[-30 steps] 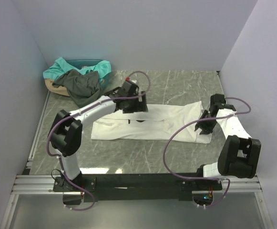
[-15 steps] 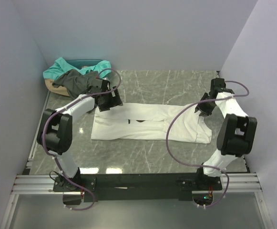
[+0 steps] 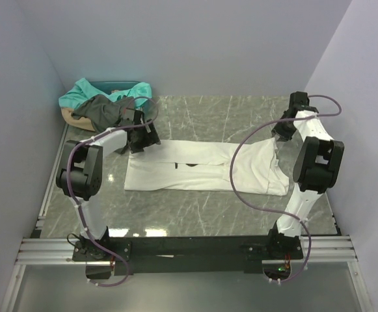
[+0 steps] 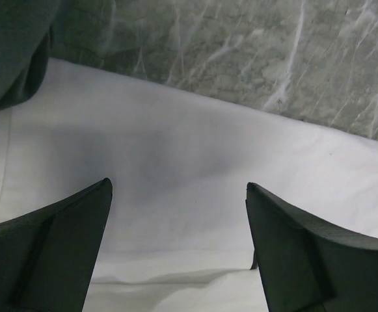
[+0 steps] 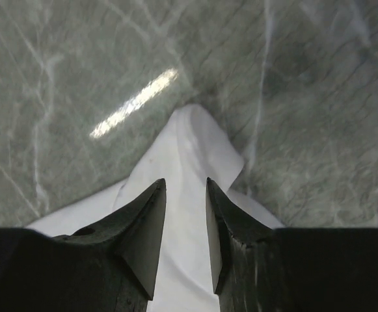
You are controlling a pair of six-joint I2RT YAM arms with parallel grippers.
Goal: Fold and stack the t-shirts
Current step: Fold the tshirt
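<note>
The large white t-shirt lies flat across the table as a long folded band, with its small dark print showing. My left gripper hovers over the band's far left corner, jaws wide open, with only white cloth under them. My right gripper sits at the far right corner. Its jaws stand a narrow gap apart above a pointed tip of white cloth, gripping nothing. The dark grey t-shirt and the teal t-shirt lie bunched at the back left.
A blue-teal basket in the back left corner holds the two bunched shirts. The dark grey cloth reaches close to my left gripper. Walls close in the table on the left, back and right. Marble table top shows in front of the white shirt.
The left gripper has swung left along the white shirt's far edge, from its middle to the left corner. The right gripper has moved back, from the shirt's right end to its far right corner.
</note>
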